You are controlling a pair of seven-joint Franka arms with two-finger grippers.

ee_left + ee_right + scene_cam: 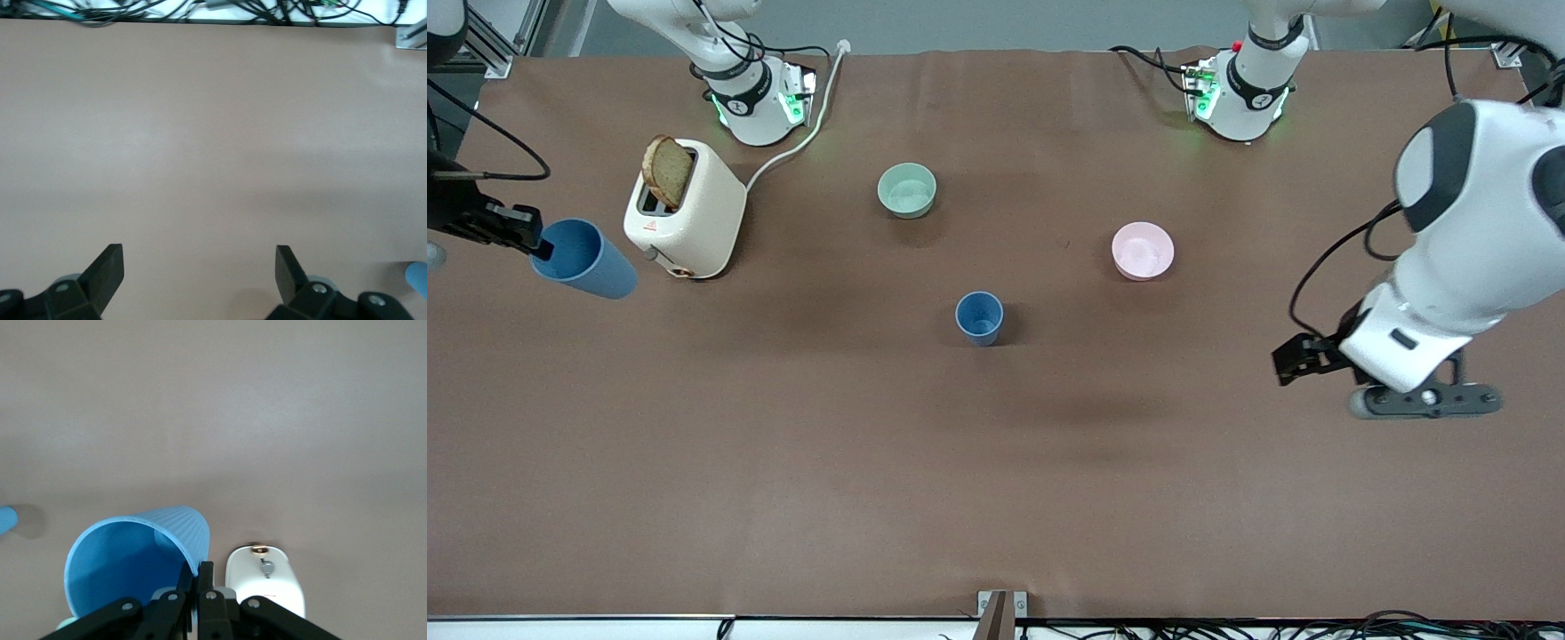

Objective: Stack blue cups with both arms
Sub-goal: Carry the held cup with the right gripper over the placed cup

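Note:
One blue cup (979,317) stands upright on the brown table, mouth up, near the middle. My right gripper (535,245) is shut on the rim of the second blue cup (585,259) and holds it tilted in the air over the right arm's end of the table, beside the toaster. In the right wrist view the fingers (205,574) pinch the wall of that cup (137,553); the standing cup (6,519) shows at the edge. My left gripper (1288,363) is open and empty over bare table at the left arm's end; its fingers (110,269) stand wide apart.
A cream toaster (685,213) with a bread slice (667,171) stands near the right arm's base, its cable trailing to the table's edge. A pale green bowl (906,189) and a pink bowl (1143,250) sit farther from the front camera than the standing cup.

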